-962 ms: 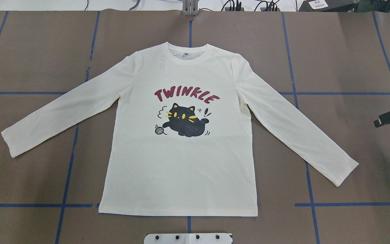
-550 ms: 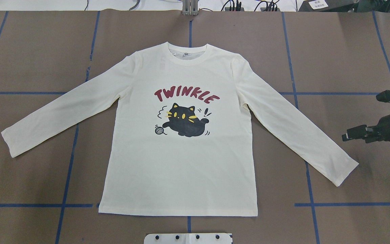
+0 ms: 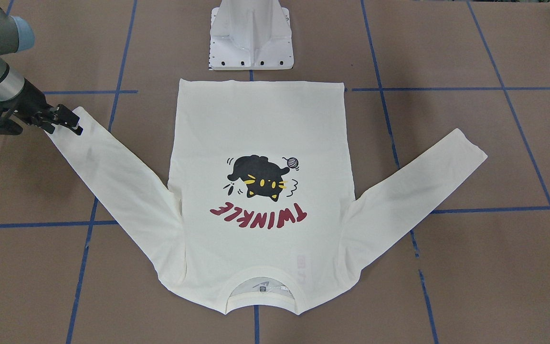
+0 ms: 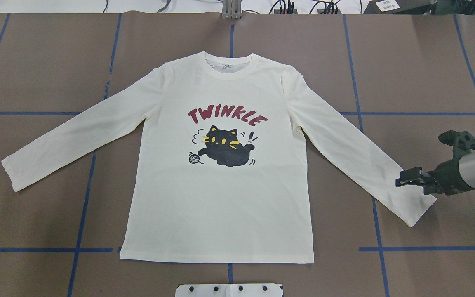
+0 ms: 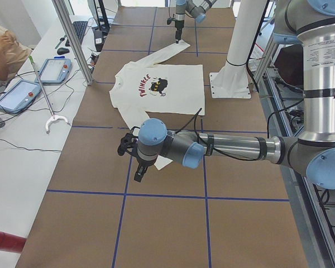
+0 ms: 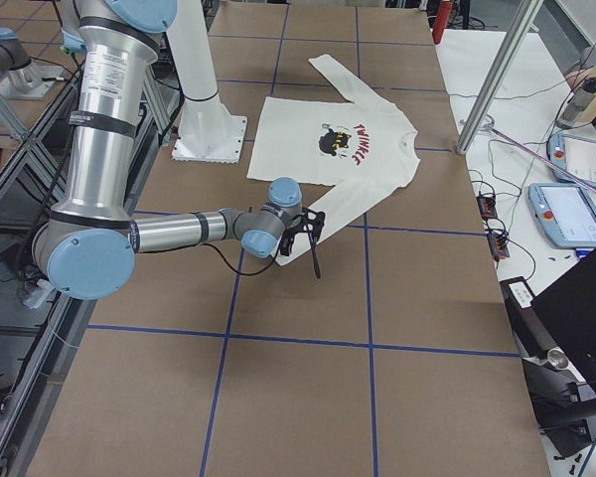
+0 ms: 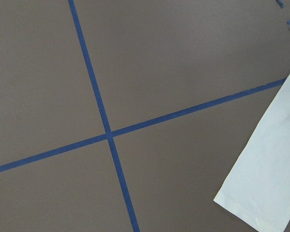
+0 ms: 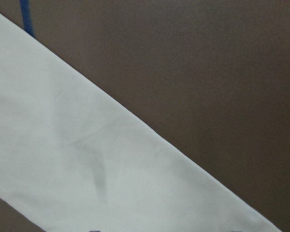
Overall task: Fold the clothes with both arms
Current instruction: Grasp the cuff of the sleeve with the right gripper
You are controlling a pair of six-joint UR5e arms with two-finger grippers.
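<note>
Brown desk (image 4: 427, 62) gridded with blue tape, bearing one cream T-shirt (image 4: 221, 198) spread flat mid-desk, print up, sleeves out; right gripper (image 4: 406, 181) over one cuff, left gripper (image 5: 139, 173) near the other, jaws' state indiscernible for both.

Light is bright, even and diffuse, and falls from above. The cream T-shirt (image 4: 221, 206) reads bright, its print and seams crisp, against the dull matte brown table (image 4: 427, 62). Shadows are faint and soft-edged. A grey smudge lies on the sleeve beneath the right gripper (image 3: 75, 125), and it shows again in the right wrist view. That view is the dimmest and softest. The left wrist view is evenly lit and fairly sharp. In both side views the metal posts (image 5: 72, 39) lean towards the frame edges.
</note>
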